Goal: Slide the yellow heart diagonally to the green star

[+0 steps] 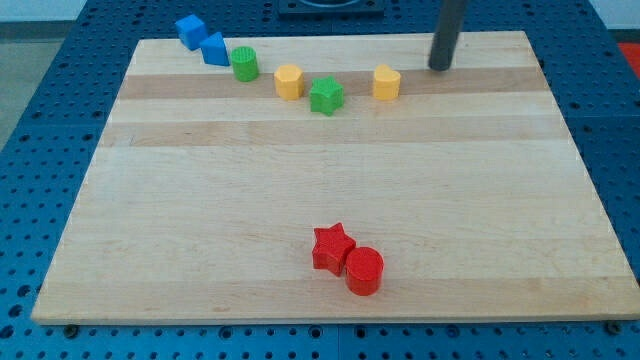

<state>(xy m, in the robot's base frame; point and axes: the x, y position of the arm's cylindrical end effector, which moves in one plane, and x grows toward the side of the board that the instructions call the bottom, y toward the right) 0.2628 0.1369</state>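
Note:
The green star (326, 96) lies near the view's top, middle of the wooden board (320, 190). A yellow block that looks like the heart (386, 82) sits just right of the star and slightly higher, apart from it. A second yellow block (288, 81), blunter in shape, sits just left of the star. My tip (439, 67) rests on the board near the top edge. It is right of the yellow heart and a little above it, with a gap between them.
A blue cube (190, 30), a blue wedge-like block (215, 48) and a green cylinder (244, 64) form a slanted row at the top left. A red star (331, 246) and a red cylinder (364, 270) touch near the bottom middle.

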